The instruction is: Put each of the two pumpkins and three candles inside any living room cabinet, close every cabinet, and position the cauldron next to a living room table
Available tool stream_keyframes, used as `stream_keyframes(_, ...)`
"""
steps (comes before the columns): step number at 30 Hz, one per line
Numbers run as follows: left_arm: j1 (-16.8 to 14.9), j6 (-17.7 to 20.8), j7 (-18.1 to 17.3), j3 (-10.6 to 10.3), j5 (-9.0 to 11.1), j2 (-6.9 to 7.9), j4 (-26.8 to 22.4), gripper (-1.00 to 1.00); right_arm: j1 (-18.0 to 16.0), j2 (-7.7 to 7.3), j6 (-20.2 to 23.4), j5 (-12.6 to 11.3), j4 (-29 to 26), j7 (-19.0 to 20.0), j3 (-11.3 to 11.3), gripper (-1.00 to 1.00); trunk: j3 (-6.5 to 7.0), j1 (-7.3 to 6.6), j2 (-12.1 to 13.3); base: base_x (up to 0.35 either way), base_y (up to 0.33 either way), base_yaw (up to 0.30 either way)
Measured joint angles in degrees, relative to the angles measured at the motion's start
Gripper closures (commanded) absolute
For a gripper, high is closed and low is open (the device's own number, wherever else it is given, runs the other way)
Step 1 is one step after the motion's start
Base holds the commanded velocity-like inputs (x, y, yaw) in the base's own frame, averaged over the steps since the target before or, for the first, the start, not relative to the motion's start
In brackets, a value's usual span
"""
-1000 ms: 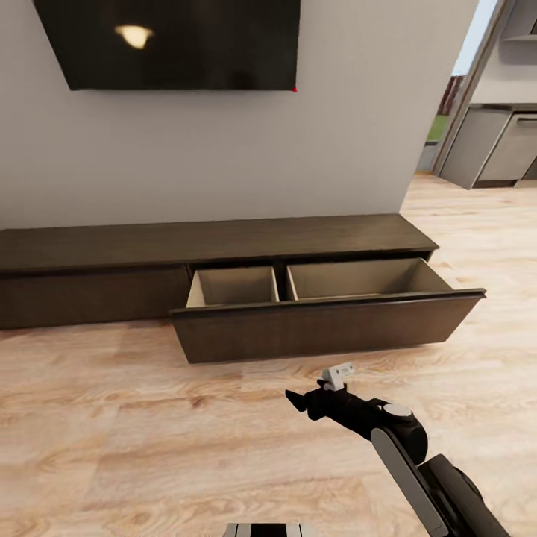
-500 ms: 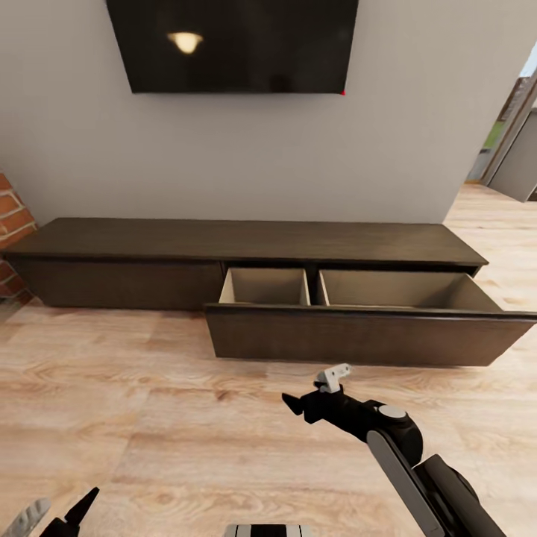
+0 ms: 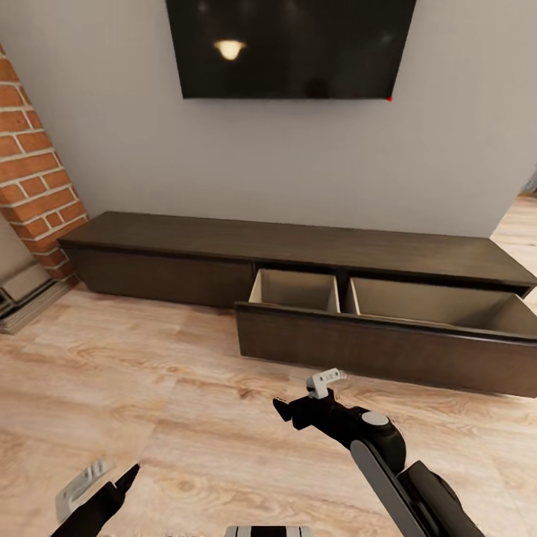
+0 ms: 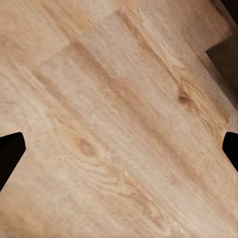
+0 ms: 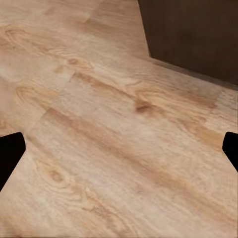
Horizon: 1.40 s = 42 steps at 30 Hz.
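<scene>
The long dark-brown cabinet [image 3: 224, 242] stands against the wall. Its right drawer [image 3: 373, 347] is pulled out, showing two pale wood compartments with nothing visible inside; the left drawer front is flush. My right gripper [image 3: 304, 393] hangs open over bare floor in front of the open drawer, holding nothing. In the right wrist view, the right gripper [image 5: 119, 148] has its fingertips wide apart, with the drawer front [image 5: 193, 34] ahead of them. My left gripper [image 3: 108, 477] is low at the left, open and empty. No pumpkins or candles are in view.
A brick column [image 3: 33, 171] rises at the left, with a grey stepped hearth edge [image 3: 22, 294] at its foot. A black TV [image 3: 291, 45] hangs above the cabinet. Pale wood floor [image 3: 149, 388] spreads between me and the cabinet.
The whole view has swung left, so the camera moved: the brick column has come in and the kitchen doorway has left. My left gripper now shows more at the lower left.
</scene>
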Motion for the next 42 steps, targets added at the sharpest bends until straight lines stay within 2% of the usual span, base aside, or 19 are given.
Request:
stream_keyframes(5,0.03,-0.58,0.10,-0.06,-0.12,0.05,0.69,-1.00,-0.05,0.02,-0.01,0.03,0.00,-0.02,0.98,-1.00,0.22,0.00,0.00,0.000,0.000,0.269)
stream_keyframes(12,0.04,-3.07,0.08,-0.19,0.07,0.11,3.80,-1.00,-0.15,-0.13,-0.06,0.05,0.00,-0.02,1.19,-1.00,0.51,0.00,0.00,0.000,0.000,0.272)
stream_keyframes(20,0.04,-3.42,0.16,0.07,-0.06,0.15,4.53,-1.00,0.00,-0.01,-0.21,0.06,0.00,-0.04,1.21,-1.00,0.88,0.00,0.00,0.000,0.000,0.272)
stream_keyframes(26,0.04,-3.58,0.05,2.13,0.14,0.16,5.99,-1.00,-0.38,-0.42,-0.21,0.07,0.00,-0.04,1.15,-1.00,1.19,0.00,0.00,0.000,0.000,0.272)
stream_keyframes(32,0.04,-3.47,0.12,2.55,0.19,0.20,6.34,-1.00,-0.05,-0.34,-0.38,0.10,0.00,-0.14,1.22,-1.00,1.50,0.00,0.00,0.000,0.000,0.272)
stream_keyframes(37,0.00,-3.42,0.08,2.62,0.26,0.23,7.35,-1.00,0.25,-0.08,-0.53,0.56,0.00,-0.25,3.37,-1.00,1.77,-0.01,0.00,0.032,0.022,0.272)
stream_keyframes(42,-0.01,-3.47,-0.07,2.48,1.53,0.24,7.58,-1.00,0.30,0.09,-0.59,0.97,0.01,-0.27,4.43,-1.00,2.03,-0.02,0.00,0.199,0.160,0.272)
